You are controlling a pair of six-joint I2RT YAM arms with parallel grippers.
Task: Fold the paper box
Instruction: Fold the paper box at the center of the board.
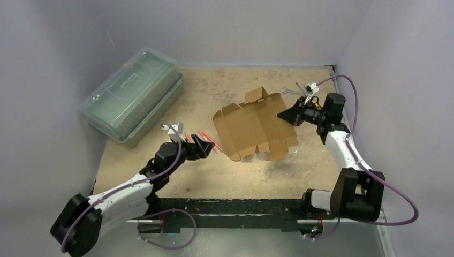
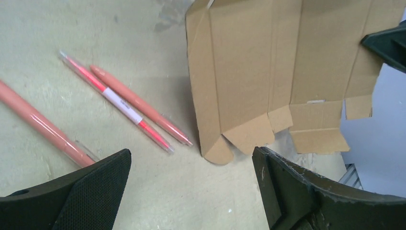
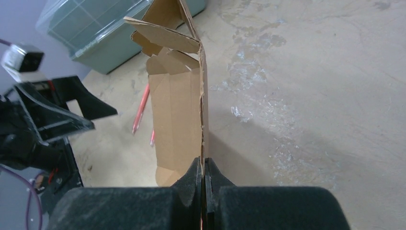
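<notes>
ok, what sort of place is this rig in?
Likely a lab test cell: worn tabletop boxed in by plain grey walls, left arm and right arm bolted at its near edge, staged props: paper box, pink pens, green plastic case.

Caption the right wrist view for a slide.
Right gripper pinches the paper box by one edge, sheet seen edge-on, with the open left gripper opposite.

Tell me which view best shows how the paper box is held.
Right wrist: it looks edge-on and close at the right claw shut on the edge of the paper box. Top external shows the whole unfolded sheet, the claw at its right side. Left wrist shows panels and flaps, only the claw's tip.
</notes>
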